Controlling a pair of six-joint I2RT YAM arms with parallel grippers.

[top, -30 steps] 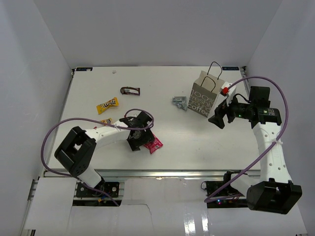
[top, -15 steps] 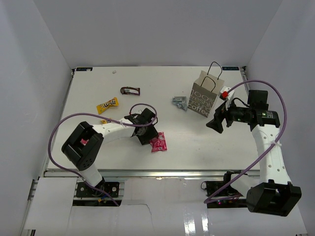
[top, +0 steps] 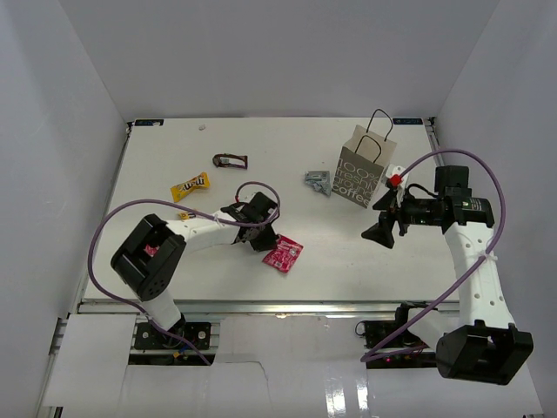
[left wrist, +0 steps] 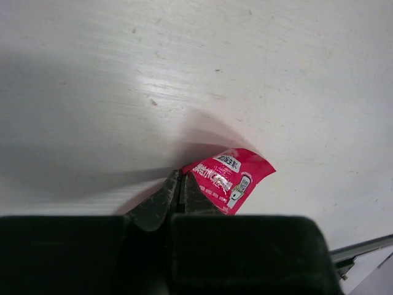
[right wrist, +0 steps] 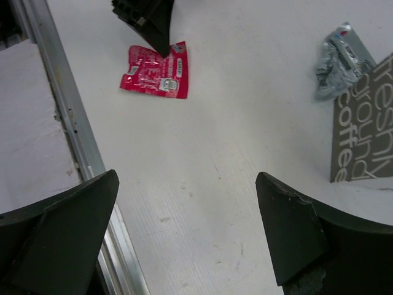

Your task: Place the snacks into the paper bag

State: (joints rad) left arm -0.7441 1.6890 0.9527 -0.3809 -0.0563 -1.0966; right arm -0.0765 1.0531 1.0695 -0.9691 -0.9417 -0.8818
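Note:
The pink-red snack packet (top: pixel 284 253) lies on the table near the front edge, and my left gripper (top: pixel 265 243) is shut on its near corner. In the left wrist view the fingertips (left wrist: pixel 178 182) meet with the packet (left wrist: pixel 233 178) sticking out to the right. The right wrist view shows the same packet (right wrist: pixel 156 70) under the left gripper's tip (right wrist: pixel 161 42). The paper bag (top: pixel 365 174) stands upright at the back right, its lettered side (right wrist: pixel 362 135) in the right wrist view. My right gripper (top: pixel 384 232) hangs open and empty just in front of the bag, jaws wide (right wrist: pixel 187 178).
A silver-grey packet (top: pixel 318 182) lies just left of the bag, also visible to the right wrist as a crumpled packet (right wrist: pixel 341 58). A yellow packet (top: pixel 189 185) and a dark brown packet (top: pixel 230 160) lie at the back left. The table's metal front rail (right wrist: pixel 73 135) runs close to the pink-red packet.
My left gripper has gone from open to shut at the pink-red packet, which has slid slightly right and turned. My right gripper has moved down and away from the bag, still open.

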